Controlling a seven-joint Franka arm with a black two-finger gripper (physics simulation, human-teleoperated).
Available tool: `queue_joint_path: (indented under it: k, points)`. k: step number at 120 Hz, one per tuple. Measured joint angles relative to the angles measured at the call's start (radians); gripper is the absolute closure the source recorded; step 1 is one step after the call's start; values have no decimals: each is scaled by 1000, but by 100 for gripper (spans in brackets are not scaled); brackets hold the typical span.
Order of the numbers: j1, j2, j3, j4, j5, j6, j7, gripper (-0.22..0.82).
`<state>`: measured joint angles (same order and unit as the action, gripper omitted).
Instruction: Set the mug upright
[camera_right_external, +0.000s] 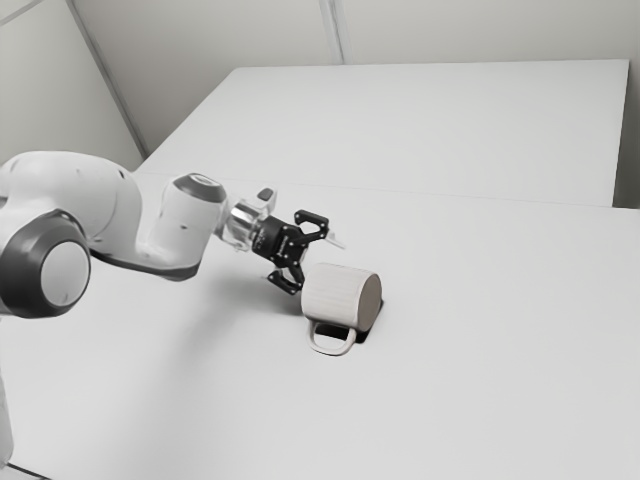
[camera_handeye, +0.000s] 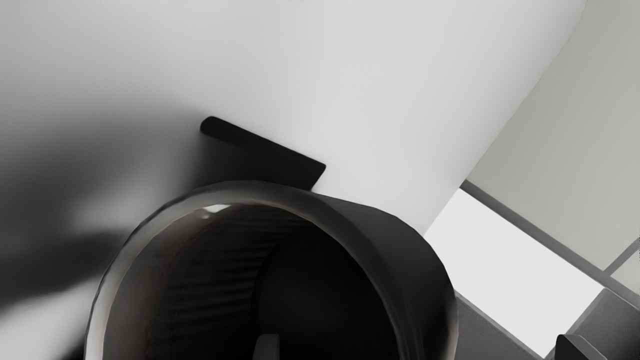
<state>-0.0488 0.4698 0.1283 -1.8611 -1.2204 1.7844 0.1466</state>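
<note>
The gripper is open at the mug's mouth end, on the exterior view's left of it. The pale mug lies on its side on the table, its closed base facing the exterior view's right and its handle toward the near side. In the wrist view the gripper has its fingers wide apart: one finger overlaps the dark mouth of the mug, the other is outside the mug's wall. Whether either touches it, I cannot tell.
The white table extends around the mug, and a second white surface lies behind it. Pale walls stand beyond. In the wrist view the table's edge borders a grey wall. A dark shadow lies beside the mug.
</note>
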Motion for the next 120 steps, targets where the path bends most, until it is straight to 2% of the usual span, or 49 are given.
queue_joint_path:
  k: [5, 18, 25, 32, 49, 63, 83, 103, 120]
  points:
    - [-1, 0, -1, 1, 2, 8, 1, 8]
    - [-5, 0, -3, 5, 39, 22, 3, 39]
    - [-9, 0, -4, 8, 51, 28, 4, 50]
    - [-10, -1, -4, 11, 61, 32, 4, 59]
    - [-12, -3, -16, 45, 87, 44, 2, 69]
    - [-13, -6, -21, 58, 111, 54, 0, 72]
    - [-23, -36, -22, 59, 188, 63, -4, 71]
    - [-73, -141, -23, 53, 503, 118, -14, 71]
    - [-97, -228, -65, 41, 846, 162, -45, 71]
